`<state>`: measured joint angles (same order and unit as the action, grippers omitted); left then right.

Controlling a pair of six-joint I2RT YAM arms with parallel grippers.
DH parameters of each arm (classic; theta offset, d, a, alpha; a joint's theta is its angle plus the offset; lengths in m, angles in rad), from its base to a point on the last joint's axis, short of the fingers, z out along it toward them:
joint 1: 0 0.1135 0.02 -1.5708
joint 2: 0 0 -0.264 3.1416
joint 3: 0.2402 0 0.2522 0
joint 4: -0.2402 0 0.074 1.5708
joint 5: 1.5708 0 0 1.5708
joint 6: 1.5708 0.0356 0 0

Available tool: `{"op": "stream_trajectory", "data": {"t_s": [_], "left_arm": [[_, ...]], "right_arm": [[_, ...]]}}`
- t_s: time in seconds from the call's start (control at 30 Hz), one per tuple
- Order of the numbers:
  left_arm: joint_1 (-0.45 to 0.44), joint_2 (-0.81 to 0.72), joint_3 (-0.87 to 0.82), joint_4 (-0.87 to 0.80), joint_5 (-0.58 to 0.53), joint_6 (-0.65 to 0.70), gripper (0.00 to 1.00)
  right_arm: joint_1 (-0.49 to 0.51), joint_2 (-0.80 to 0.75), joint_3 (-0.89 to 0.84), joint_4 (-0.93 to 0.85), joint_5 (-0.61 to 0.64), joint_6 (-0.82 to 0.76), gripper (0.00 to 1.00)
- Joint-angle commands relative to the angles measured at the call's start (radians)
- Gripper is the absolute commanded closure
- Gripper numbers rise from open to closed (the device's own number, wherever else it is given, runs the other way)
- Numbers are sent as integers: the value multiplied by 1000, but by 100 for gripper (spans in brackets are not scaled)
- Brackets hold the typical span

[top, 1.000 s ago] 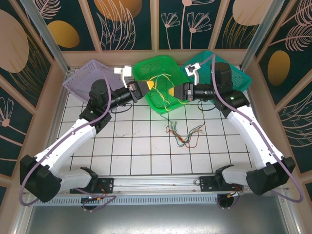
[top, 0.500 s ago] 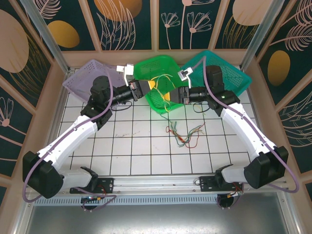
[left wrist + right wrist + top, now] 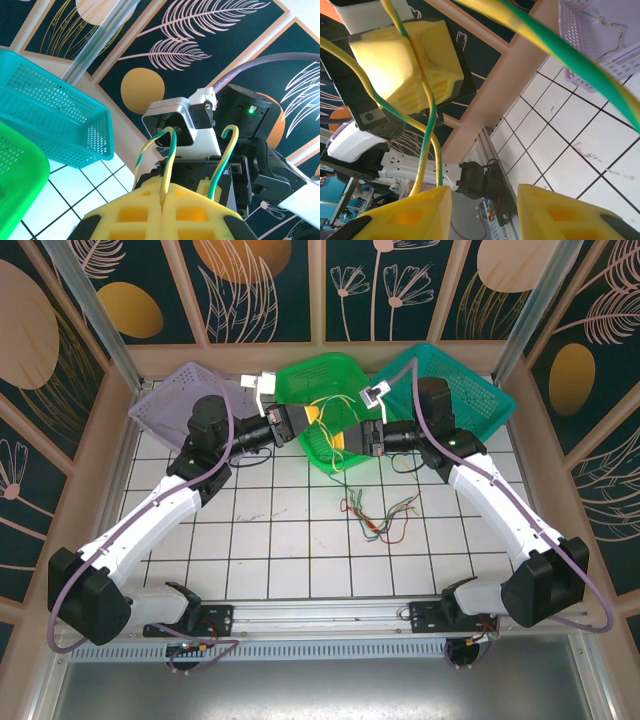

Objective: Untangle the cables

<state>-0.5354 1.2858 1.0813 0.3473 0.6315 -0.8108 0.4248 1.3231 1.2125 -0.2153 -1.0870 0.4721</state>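
Note:
A yellow-green cable loops over the green basket, between the two grippers. My left gripper is shut on it; in the left wrist view the cable rises from the closed yellow pads. My right gripper faces the left one at close range and stands open. In the right wrist view the cable runs down past the left finger, with nothing in the gap between the fingers. A small bundle of red, green and dark cables lies on the white tiled table.
A lilac basket stands at the back left and holds a thin wire. A teal basket stands at the back right. The aluminium rail with the arm bases runs along the near edge.
My right gripper has moved left, closer to the left gripper over the green basket. The left gripper has barely shifted. The bundle on the table has not moved.

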Motion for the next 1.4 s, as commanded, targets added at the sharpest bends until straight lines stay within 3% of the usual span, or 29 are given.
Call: {"op": "stream_trajectory", "data": {"t_s": [0.0, 0.37, 0.73, 1.37], "left_arm": [[4, 3, 17, 18, 15, 25, 100], [5, 12, 32, 5, 11, 35, 100], [4, 17, 12, 43, -1, 14, 100], [-1, -8, -53, 125, -52, -29, 100]], "right_arm": [[10, -34, -9, 51, -27, 29, 60], [31, -52, -32, 37, -28, 36, 56], [84, 1, -42, 177, 0, 125, 57], [117, -14, -148, 430, 169, 335, 86]]}}
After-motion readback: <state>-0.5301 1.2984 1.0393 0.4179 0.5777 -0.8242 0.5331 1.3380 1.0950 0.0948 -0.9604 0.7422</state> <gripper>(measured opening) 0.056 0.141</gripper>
